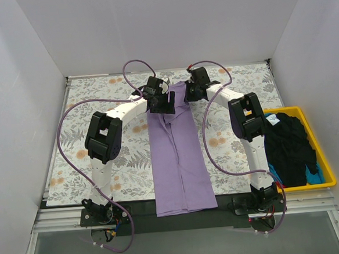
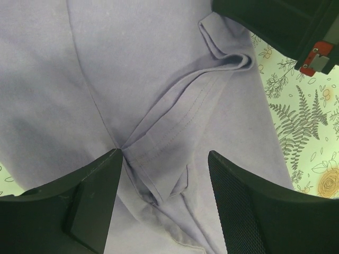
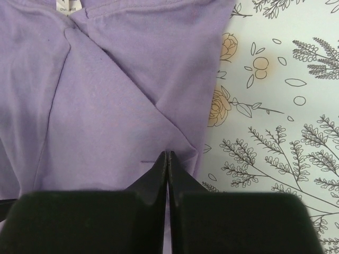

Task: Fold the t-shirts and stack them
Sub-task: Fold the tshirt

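The lavender t-shirt point(image 1: 178, 161) lies as a long narrow strip down the middle of the table, from the far side to over the near edge. My left gripper point(image 1: 163, 102) hovers open over its far end; in the left wrist view the open gripper point(image 2: 165, 159) straddles a folded sleeve and seam of the shirt point(image 2: 132, 69). My right gripper point(image 1: 191, 90) is at the shirt's far right edge. In the right wrist view the gripper point(image 3: 167, 153) is shut, pinching the lavender fabric point(image 3: 106, 95) near its right edge, with creases running from the tips.
A yellow tray point(image 1: 329, 168) stands at the right edge of the table, holding a black t-shirt point(image 1: 287, 145) and a bright blue one point(image 1: 316, 177) beneath it. A floral tablecloth point(image 1: 120, 165) covers the table. White walls close in three sides.
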Controlling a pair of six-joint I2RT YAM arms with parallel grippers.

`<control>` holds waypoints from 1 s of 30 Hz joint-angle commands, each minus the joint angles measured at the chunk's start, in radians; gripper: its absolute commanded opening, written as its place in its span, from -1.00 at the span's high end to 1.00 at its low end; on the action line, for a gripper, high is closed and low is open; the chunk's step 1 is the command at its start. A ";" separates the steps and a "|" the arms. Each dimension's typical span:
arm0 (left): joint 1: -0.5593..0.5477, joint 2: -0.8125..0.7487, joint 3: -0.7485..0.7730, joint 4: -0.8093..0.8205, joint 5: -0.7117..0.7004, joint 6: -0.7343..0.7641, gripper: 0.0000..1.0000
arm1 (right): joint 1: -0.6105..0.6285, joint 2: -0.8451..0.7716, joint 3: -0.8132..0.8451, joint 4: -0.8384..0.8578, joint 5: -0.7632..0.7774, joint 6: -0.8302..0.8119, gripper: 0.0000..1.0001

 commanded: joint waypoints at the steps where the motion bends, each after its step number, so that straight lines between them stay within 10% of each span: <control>1: -0.003 -0.048 -0.003 0.023 0.016 0.005 -0.29 | -0.011 -0.068 0.002 0.029 -0.004 -0.007 0.97; 30: -0.006 0.081 0.047 0.158 0.145 0.184 -0.09 | -0.094 -0.073 -0.103 0.206 -0.257 0.122 0.97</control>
